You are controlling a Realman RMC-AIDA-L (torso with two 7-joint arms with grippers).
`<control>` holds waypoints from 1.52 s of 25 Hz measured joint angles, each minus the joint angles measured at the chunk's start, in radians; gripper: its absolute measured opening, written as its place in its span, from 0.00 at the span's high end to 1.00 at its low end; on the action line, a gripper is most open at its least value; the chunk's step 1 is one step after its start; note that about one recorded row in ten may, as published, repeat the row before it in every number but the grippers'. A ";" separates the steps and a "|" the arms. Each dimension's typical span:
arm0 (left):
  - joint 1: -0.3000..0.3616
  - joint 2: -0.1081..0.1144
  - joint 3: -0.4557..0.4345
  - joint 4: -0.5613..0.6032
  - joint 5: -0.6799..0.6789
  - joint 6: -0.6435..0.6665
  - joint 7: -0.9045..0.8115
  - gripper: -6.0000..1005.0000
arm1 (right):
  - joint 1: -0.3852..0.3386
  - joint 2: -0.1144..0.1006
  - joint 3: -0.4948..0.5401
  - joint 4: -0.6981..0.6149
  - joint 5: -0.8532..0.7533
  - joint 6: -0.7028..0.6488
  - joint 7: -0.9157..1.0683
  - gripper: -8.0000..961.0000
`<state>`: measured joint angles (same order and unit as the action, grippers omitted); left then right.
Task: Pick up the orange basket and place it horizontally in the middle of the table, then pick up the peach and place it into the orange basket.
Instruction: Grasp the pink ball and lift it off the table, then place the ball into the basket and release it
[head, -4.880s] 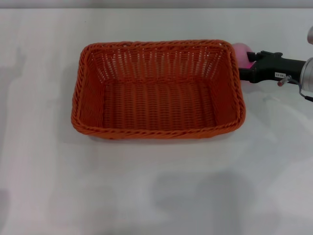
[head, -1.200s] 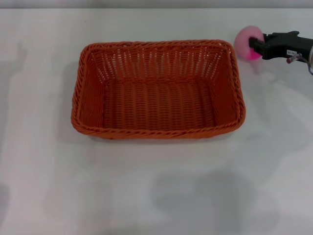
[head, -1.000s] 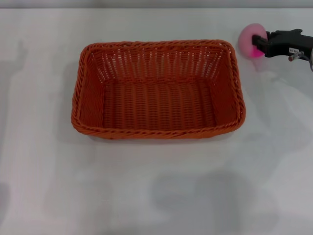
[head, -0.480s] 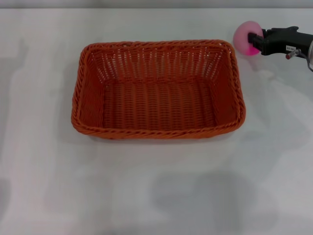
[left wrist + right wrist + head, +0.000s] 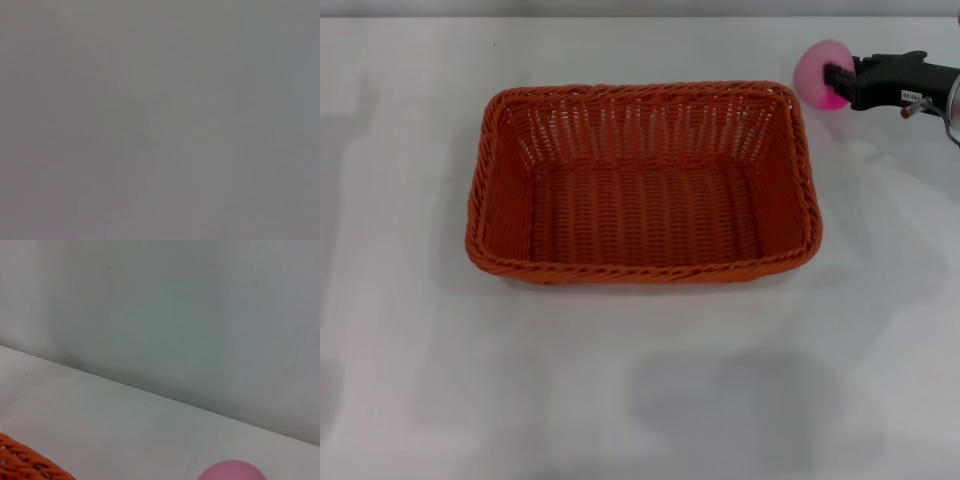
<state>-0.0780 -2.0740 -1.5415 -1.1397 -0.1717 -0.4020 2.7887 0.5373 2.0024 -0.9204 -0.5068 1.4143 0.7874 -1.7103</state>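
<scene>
The orange basket (image 5: pixel 642 184) lies lengthwise across the middle of the white table (image 5: pixel 620 380), open side up and empty. Just beyond its far right corner, the pink peach (image 5: pixel 818 74) hangs above the table, held by my right gripper (image 5: pixel 840 82), whose black fingers are shut on it. In the right wrist view the top of the peach (image 5: pixel 231 471) and a corner of the basket (image 5: pixel 25 464) show at the edge. My left gripper is out of view; the left wrist view is a blank grey field.
A pale wall (image 5: pixel 175 315) rises behind the table's far edge (image 5: pixel 620 17). Bare white tabletop surrounds the basket on all sides.
My right gripper has lifted the peach off the table beside the basket's corner. Over the last second it has shifted slightly left, toward the basket. The basket has not moved.
</scene>
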 joint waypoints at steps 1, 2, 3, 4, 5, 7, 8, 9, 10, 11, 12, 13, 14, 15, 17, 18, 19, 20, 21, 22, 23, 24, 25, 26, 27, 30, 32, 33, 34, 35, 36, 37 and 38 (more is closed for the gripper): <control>0.000 0.000 0.000 0.000 0.000 0.000 0.000 0.15 | 0.000 0.000 0.000 -0.003 0.000 0.000 0.000 0.74; 0.000 0.000 0.000 0.000 0.001 0.000 0.000 0.15 | 0.001 0.001 0.000 -0.007 0.000 0.000 0.000 0.74; 0.000 0.000 0.000 0.000 0.001 0.000 0.000 0.15 | 0.000 0.001 0.000 -0.012 0.000 0.001 0.000 0.74; 0.000 0.000 0.000 0.000 0.002 0.000 0.000 0.15 | 0.000 0.002 0.000 -0.018 0.000 0.003 0.000 0.74; 0.000 0.000 -0.001 0.001 0.001 0.000 0.000 0.15 | -0.001 0.003 0.000 -0.021 0.000 0.005 0.000 0.74; 0.000 0.000 -0.001 0.001 0.000 0.000 0.000 0.15 | -0.002 0.003 0.000 -0.026 0.000 0.011 0.000 0.74; 0.000 0.000 -0.002 0.001 0.000 0.000 0.000 0.15 | -0.003 0.005 0.000 -0.031 0.000 0.014 0.000 0.74; 0.000 0.000 -0.002 0.001 0.000 0.000 0.000 0.15 | -0.003 0.005 0.000 -0.031 0.000 0.014 0.000 0.74; 0.000 0.000 -0.002 0.001 0.001 0.000 0.000 0.15 | -0.004 0.005 0.000 -0.033 0.000 0.015 0.000 0.74; 0.000 0.000 -0.002 0.002 0.001 0.000 0.000 0.15 | -0.004 0.006 0.000 -0.035 0.000 0.017 0.000 0.74; 0.000 0.000 -0.002 0.002 0.000 0.000 0.000 0.15 | -0.006 0.006 0.000 -0.039 0.000 0.024 0.000 0.74; 0.001 0.000 -0.002 0.002 0.000 0.000 0.000 0.15 | -0.007 0.006 0.000 -0.042 0.002 0.029 0.000 0.74; 0.002 0.000 -0.002 0.002 -0.001 0.000 0.000 0.15 | -0.009 0.006 0.000 -0.046 0.007 0.039 0.000 0.74; 0.002 0.000 -0.002 0.002 -0.001 0.000 0.000 0.15 | -0.012 0.006 0.000 -0.049 0.013 0.048 0.000 0.74; 0.002 0.000 -0.002 0.002 0.000 0.000 0.000 0.15 | -0.020 0.005 0.000 -0.055 0.027 0.067 -0.003 0.74; 0.003 0.000 -0.002 0.002 0.000 0.000 0.000 0.15 | -0.024 0.005 0.000 -0.060 0.032 0.074 -0.004 0.74; 0.003 0.000 -0.002 0.002 0.002 0.000 0.000 0.15 | -0.029 0.005 0.000 -0.067 0.034 0.081 -0.005 0.74; 0.003 0.000 -0.002 0.002 0.003 0.000 0.000 0.15 | -0.035 0.005 0.000 -0.075 0.037 0.089 -0.005 0.74; 0.003 0.000 -0.002 0.005 0.003 0.000 0.000 0.15 | -0.040 0.006 0.000 -0.082 0.041 0.096 -0.006 0.74; 0.002 0.000 -0.002 0.007 0.003 0.000 0.000 0.15 | -0.044 0.006 0.000 -0.086 0.046 0.105 -0.007 0.74; 0.002 0.000 -0.002 0.009 0.003 0.000 0.000 0.15 | -0.048 0.006 0.000 -0.090 0.052 0.112 -0.009 0.74; 0.001 0.000 -0.002 0.010 0.003 0.000 0.000 0.15 | -0.051 0.006 0.000 -0.094 0.059 0.120 -0.011 0.74; 0.001 0.000 -0.002 0.011 0.003 0.000 0.000 0.15 | -0.054 0.006 0.000 -0.099 0.066 0.128 -0.012 0.74; 0.001 0.000 -0.002 0.012 0.002 0.000 0.000 0.15 | -0.057 0.006 0.000 -0.103 0.072 0.137 -0.014 0.74; 0.001 0.000 -0.002 0.012 0.002 0.000 0.000 0.15 | -0.058 0.006 0.000 -0.105 0.078 0.144 -0.018 0.74; 0.000 0.000 -0.002 0.012 0.001 0.000 0.000 0.15 | -0.065 0.006 0.000 -0.117 0.105 0.169 -0.037 0.74; 0.000 0.000 -0.001 0.012 -0.002 0.000 0.000 0.15 | -0.069 0.006 0.000 -0.123 0.122 0.185 -0.048 0.74; 0.000 0.000 -0.001 0.012 -0.002 0.000 0.000 0.15 | -0.072 0.006 0.000 -0.126 0.128 0.195 -0.051 0.74; 0.000 0.000 0.000 0.012 -0.002 0.000 0.000 0.15 | -0.074 0.006 0.000 -0.129 0.131 0.204 -0.052 0.74; 0.000 0.000 0.000 0.012 -0.002 0.000 0.000 0.15 | -0.077 0.006 0.000 -0.134 0.135 0.217 -0.052 0.74; 0.000 0.000 0.000 0.012 -0.002 0.000 0.000 0.15 | -0.081 0.006 0.000 -0.142 0.143 0.236 -0.053 0.73; 0.000 0.000 0.000 0.013 -0.003 0.000 0.000 0.16 | -0.085 0.006 0.000 -0.148 0.149 0.251 -0.053 0.73; 0.000 0.000 0.000 0.015 -0.003 0.000 0.000 0.16 | -0.090 0.006 0.000 -0.156 0.160 0.274 -0.053 0.73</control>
<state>-0.0783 -2.0739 -1.5415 -1.1246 -0.1744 -0.4018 2.7888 0.4469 2.0087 -0.9203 -0.6627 1.5739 1.0612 -1.7633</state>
